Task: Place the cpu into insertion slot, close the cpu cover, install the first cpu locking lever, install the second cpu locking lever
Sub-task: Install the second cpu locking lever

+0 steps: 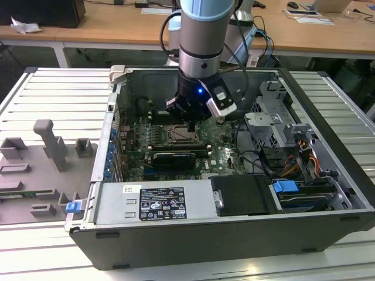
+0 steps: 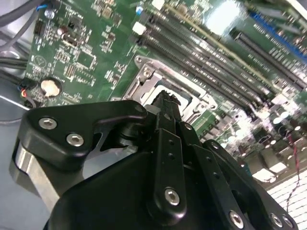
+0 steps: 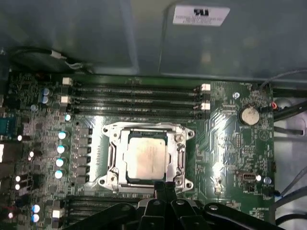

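The cpu (image 3: 146,157), a pale silver-beige square, lies flat in the insertion slot (image 1: 179,136) on the green board. The cpu cover (image 3: 144,129), a silvery frame, lies down around it, and the chip's top shows through its window. In the first wrist view my gripper (image 3: 165,186) hangs just above the slot's near edge, its black fingertips pressed together with nothing between them. In the second wrist view the gripper (image 2: 165,98) points down at the silvery socket frame (image 2: 144,72). In the exterior view the gripper (image 1: 192,124) sits low inside the open computer case.
Long black memory slots (image 3: 136,100) run beside the socket, and a coin battery (image 3: 248,115) sits further along the board. The case holds a power supply (image 1: 158,202), a drive cage (image 1: 275,117) and loose cables (image 1: 293,158). A grey fixture (image 1: 50,146) stands at the exterior view's left.
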Available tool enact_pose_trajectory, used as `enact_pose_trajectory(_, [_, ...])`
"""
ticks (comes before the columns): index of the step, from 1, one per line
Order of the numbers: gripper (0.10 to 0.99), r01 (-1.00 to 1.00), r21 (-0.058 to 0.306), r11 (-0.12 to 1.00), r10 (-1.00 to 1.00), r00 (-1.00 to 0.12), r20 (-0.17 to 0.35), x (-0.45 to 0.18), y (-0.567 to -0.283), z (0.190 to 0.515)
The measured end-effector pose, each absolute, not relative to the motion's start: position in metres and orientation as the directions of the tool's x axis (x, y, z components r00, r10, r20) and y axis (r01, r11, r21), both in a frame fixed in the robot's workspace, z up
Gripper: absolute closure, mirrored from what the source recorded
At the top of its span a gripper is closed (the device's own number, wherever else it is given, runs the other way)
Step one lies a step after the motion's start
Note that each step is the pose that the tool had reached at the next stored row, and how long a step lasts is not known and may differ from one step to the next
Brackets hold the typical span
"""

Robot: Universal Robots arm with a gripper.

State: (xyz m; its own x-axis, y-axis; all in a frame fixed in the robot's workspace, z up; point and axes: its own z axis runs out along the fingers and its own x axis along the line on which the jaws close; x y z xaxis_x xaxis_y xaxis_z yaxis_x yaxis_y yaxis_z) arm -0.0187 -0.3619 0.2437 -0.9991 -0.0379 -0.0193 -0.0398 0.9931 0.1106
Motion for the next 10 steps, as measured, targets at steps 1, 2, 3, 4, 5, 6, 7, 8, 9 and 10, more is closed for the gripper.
enact_pose_trajectory(1, [0.980, -0.043, 0.111, 0.993, -0.041, -0.999, -0.019, -0.019, -0.365, 0.243])
enact_pose_trajectory(2, [0.980, -0.043, 0.111, 0.993, -0.041, -0.999, -0.019, -0.020, -0.366, 0.242])
enact_pose_trajectory(3, [0.980, -0.044, 0.111, 0.993, -0.042, -0.999, -0.019, -0.021, -0.367, 0.242])
enact_pose_trajectory(4, [0.980, -0.044, 0.112, 0.993, -0.042, -0.999, -0.019, -0.023, -0.367, 0.242])
enact_pose_trajectory(5, [0.980, -0.044, 0.112, 0.993, -0.043, -0.999, -0.019, -0.024, -0.368, 0.241])
enact_pose_trajectory(6, [0.980, -0.044, 0.112, 0.993, -0.043, -0.999, -0.019, -0.026, -0.369, 0.241])
enact_pose_trajectory(7, [0.980, -0.045, 0.113, 0.993, -0.043, -0.999, -0.019, -0.028, -0.371, 0.241])
enact_pose_trajectory(8, [0.980, -0.045, 0.113, 0.993, -0.043, -0.999, -0.019, -0.028, -0.372, 0.241])
enact_pose_trajectory(9, [0.980, -0.045, 0.114, 0.993, -0.043, -0.999, -0.019, -0.029, -0.373, 0.241])
enact_pose_trajectory(10, [0.980, -0.045, 0.114, 0.992, -0.043, -0.999, -0.019, -0.030, -0.374, 0.241])
